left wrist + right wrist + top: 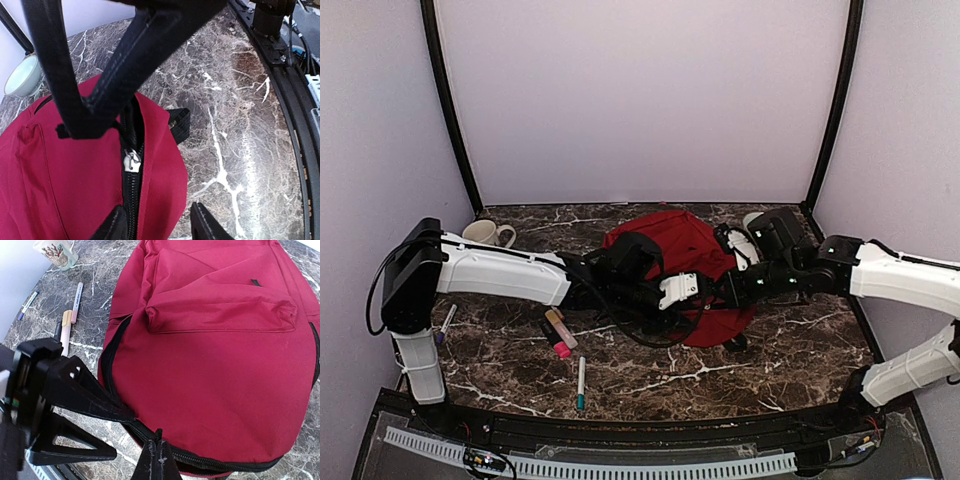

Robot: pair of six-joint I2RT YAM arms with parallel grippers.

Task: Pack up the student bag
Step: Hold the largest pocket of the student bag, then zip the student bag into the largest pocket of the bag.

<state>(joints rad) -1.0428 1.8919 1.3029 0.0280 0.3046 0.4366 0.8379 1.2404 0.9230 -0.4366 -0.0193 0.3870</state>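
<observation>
The left gripper (159, 207) has its two black fingers partly apart. The edge of the big red soft cloth student bag (215, 370), with its black zip (131, 200), lies between them. One finger is by the zip. The other stands off the cloth, with bare table showing next to it. A small silver zip pull (132, 161) sits on the zip just past the fingers.

The right gripper (158, 445) is squeezed tight shut. Its tip touches the bag's zip line, close to the left gripper. I cannot tell if it pinches anything.

The student bag lies flat on the dark brown marble table (240, 125), in the middle and nearer the back edge, front pocket up. The arms reach over it, one from each side.

A pale round bowl (20, 75) sits just beside the bag, toward the back right corner. A white mug with a red picture (488, 233) stands near the back left corner. Some markers, one pink at its end (560, 335), lie left of the bag. A white pen with a green tip (581, 383) lies nearer the front edge.
</observation>
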